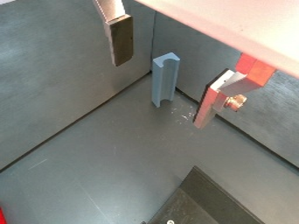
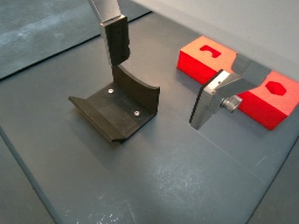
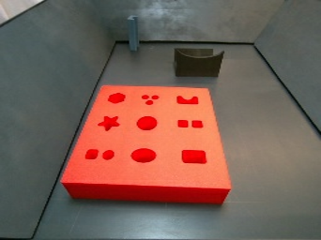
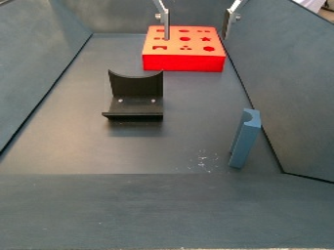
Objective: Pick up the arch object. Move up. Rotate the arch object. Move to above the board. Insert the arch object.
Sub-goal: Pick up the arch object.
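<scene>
The arch object (image 1: 165,80) is a tall blue-grey piece with a curved groove down one side. It stands upright on the floor by a wall, and shows in both side views (image 4: 245,140) (image 3: 133,33). The board (image 3: 163,171) is a thick red slab with shaped recesses, lying flat; it also shows far off in a side view (image 4: 183,61) and partly in both wrist views (image 2: 208,59) (image 1: 254,68). My gripper (image 1: 162,92) (image 2: 159,93) hangs high above the floor, open and empty, well clear of the arch object. Its fingertips (image 4: 163,15) show above the board.
The fixture (image 2: 117,109), a dark L-shaped bracket with a curved top edge on a base plate, stands on the floor between the board and the arch object; it also shows in both side views (image 4: 133,95) (image 3: 197,61). Grey walls enclose the floor.
</scene>
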Controlling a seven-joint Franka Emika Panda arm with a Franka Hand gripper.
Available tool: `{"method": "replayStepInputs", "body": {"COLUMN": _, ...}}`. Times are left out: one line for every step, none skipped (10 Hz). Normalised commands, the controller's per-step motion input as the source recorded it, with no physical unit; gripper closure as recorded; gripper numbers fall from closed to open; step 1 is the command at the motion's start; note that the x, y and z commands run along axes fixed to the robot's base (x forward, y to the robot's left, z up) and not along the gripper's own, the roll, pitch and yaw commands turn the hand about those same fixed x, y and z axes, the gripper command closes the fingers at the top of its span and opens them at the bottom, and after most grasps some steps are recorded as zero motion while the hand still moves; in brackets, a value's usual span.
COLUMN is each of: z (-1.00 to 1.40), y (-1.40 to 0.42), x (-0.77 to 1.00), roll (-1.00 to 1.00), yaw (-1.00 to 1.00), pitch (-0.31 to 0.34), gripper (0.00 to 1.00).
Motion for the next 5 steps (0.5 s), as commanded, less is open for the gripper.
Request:
{"method": "replayStepInputs", "body": {"z": 0.0, "y": 0.0, "x": 0.0, "roll": 0.0, "yaw": 0.0, "pitch": -0.019, "gripper": 0.0}}
{"method": "replayStepInputs", "body": {"z": -0.16, "y": 0.5, "x": -0.34, "roll": 0.0, "yaw": -0.29, "pitch": -0.044, "gripper": 0.0}}
{"method": "replayStepInputs", "body": {"z": -0.18, "y": 0.45, "x": -0.78, "roll": 0.0, "yaw": -0.35, "pitch": -0.129, "gripper": 0.0}}
{"method": "replayStepInputs", "body": {"z": -0.18, "y": 0.47, "x": -0.79, "roll": 0.0, "yaw": -0.33, "pitch": -0.13, "gripper": 0.0}}
{"method": "replayStepInputs", "body": {"z": -0.19, "y": 0.51, "x": -0.78, "roll": 0.0, "yaw": -0.29, "pitch": -0.13, "gripper": 0.0}}
